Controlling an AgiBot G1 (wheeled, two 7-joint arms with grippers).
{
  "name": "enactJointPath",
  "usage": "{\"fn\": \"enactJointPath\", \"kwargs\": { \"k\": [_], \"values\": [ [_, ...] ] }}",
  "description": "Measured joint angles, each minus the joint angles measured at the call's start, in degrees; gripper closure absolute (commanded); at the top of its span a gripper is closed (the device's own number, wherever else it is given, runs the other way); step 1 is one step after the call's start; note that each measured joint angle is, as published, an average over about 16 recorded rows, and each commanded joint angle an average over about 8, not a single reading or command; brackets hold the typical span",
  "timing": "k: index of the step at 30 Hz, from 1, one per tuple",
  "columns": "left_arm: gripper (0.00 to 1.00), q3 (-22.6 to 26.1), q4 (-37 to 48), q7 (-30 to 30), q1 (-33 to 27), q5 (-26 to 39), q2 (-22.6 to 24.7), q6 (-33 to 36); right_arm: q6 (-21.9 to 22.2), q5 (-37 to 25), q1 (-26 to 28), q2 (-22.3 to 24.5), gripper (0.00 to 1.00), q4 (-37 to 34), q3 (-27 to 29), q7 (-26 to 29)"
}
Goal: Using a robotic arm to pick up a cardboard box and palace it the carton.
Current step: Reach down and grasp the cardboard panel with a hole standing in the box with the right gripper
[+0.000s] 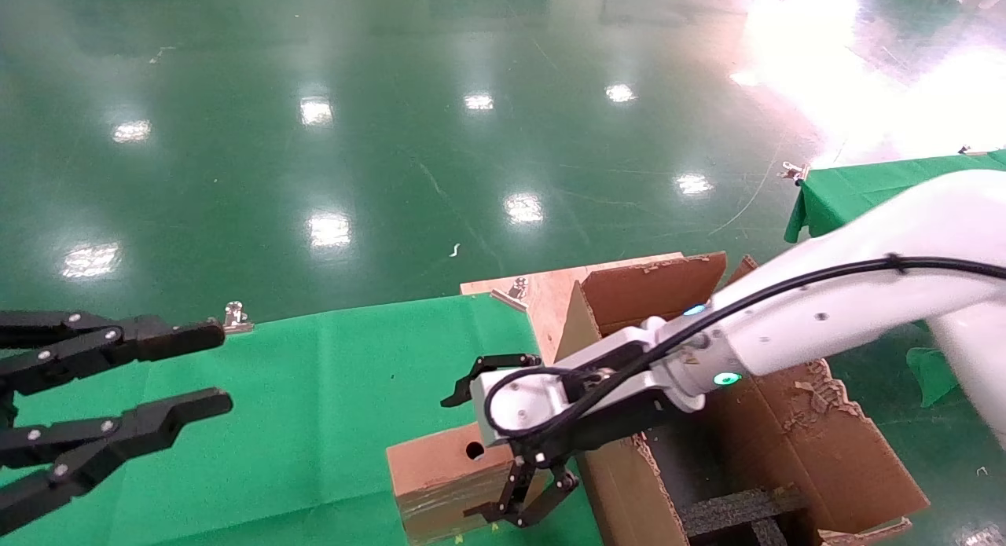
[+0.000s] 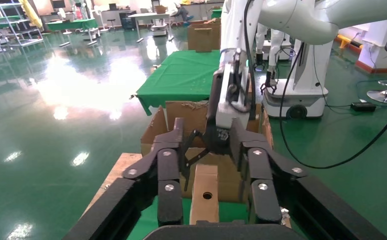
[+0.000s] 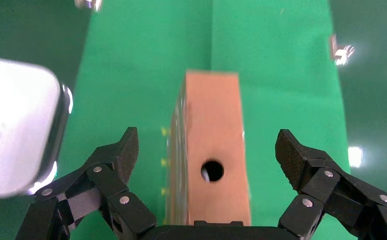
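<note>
The small brown cardboard box [image 1: 436,483] with a round hole in its top lies on the green cloth, just left of the carton [image 1: 794,440]. The carton is large, has torn flaps and holds black foam [image 1: 735,511]. My white right arm reaches across the carton. Its gripper [image 1: 471,459] is open and sits over the box, one finger on each side, not touching it. In the right wrist view the box [image 3: 214,125] lies between the spread fingers of the gripper [image 3: 209,145]. My left gripper [image 1: 220,369] is open and empty at the far left. It [image 2: 207,142] faces the box [image 2: 205,192].
The green-covered table [image 1: 314,420] holds the box. A wooden board [image 1: 542,291] lies behind the carton. Metal clips [image 1: 236,318] hold the cloth's far edge. A second green table [image 1: 864,185] stands at the far right. Glossy green floor lies beyond.
</note>
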Motion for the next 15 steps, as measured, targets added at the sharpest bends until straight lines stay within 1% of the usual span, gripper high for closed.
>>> {"fn": "enactJointPath", "kwargs": {
  "k": [6,7,12,13,14,15],
  "values": [
    [1.0,0.0,0.0,0.0,0.0,0.0,0.0,0.0,0.0,-5.8,1.9,-2.4,0.0,0.1,-3.4,0.3],
    [0.95,0.0,0.0,0.0,0.0,0.0,0.0,0.0,0.0,-6.6,2.2,-2.7,0.0,0.1,-3.8,0.2],
    [0.33,0.0,0.0,0.0,0.0,0.0,0.0,0.0,-0.1,-9.7,3.3,-4.1,0.0,0.1,-5.9,0.0],
    [0.2,0.0,0.0,0.0,0.0,0.0,0.0,0.0,-0.1,-10.2,3.5,-4.3,0.05,0.2,-6.2,-0.2],
    [0.08,0.0,0.0,0.0,0.0,0.0,0.0,0.0,-0.1,-10.7,3.7,-4.5,0.15,0.2,-6.6,-0.3],
    [0.0,0.0,0.0,0.0,0.0,0.0,0.0,0.0,-0.1,-11.0,3.8,-4.7,0.27,0.1,-6.8,-0.3]
  ]
}}
